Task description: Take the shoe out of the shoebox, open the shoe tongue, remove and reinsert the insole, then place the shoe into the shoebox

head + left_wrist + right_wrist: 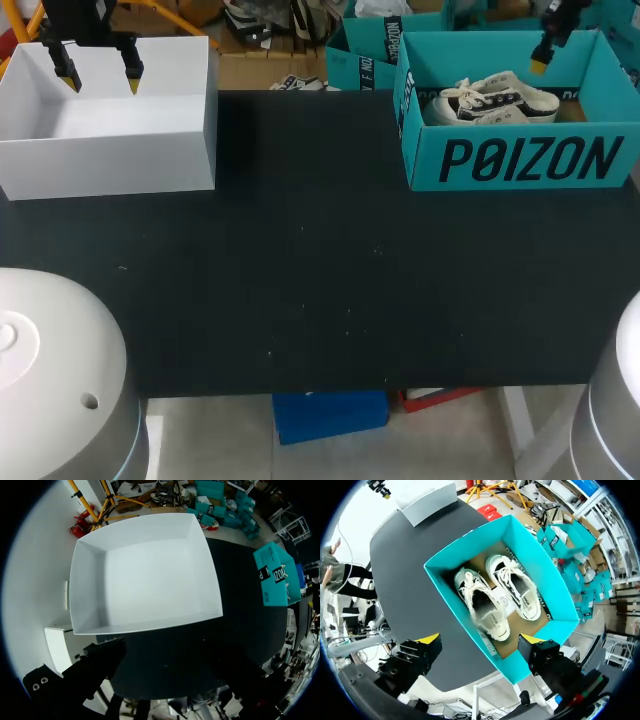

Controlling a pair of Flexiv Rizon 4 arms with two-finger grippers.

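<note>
a: what lies nearest us?

b: only the black table point(300, 280), with nothing of the task on its near half. everything we care about sits along its far edge.

a: and at the far left?

b: a white box point(110, 160), open at the top, with nothing showing inside. our left pincer point(100, 72) hangs above it with its two yellow tips spread wide, holding nothing. we judge it is parked there to keep out of the way, well apart from the work.

a: and the far right?

b: the teal shoebox point(520, 160), with its lid off. two pale shoes lie in it side by side on the brown floor, laces up. from our right wrist, the first shoe point(485, 607) is almost straight under the pincer, and the second shoe point(517, 587) is just beside it.

a: so the right arm is the one on the job?

b: we think so. our right pincer point(480, 639) hovers above the open shoebox, tips wide apart and empty. we judge that spread is meant to straddle a shoe from both sides.

a: how far along are we?

b: at the very start. no shoe is out yet. the shoes lie close together and the walls are near, so we would come down carefully, taking one shoe and missing the rim.
</note>
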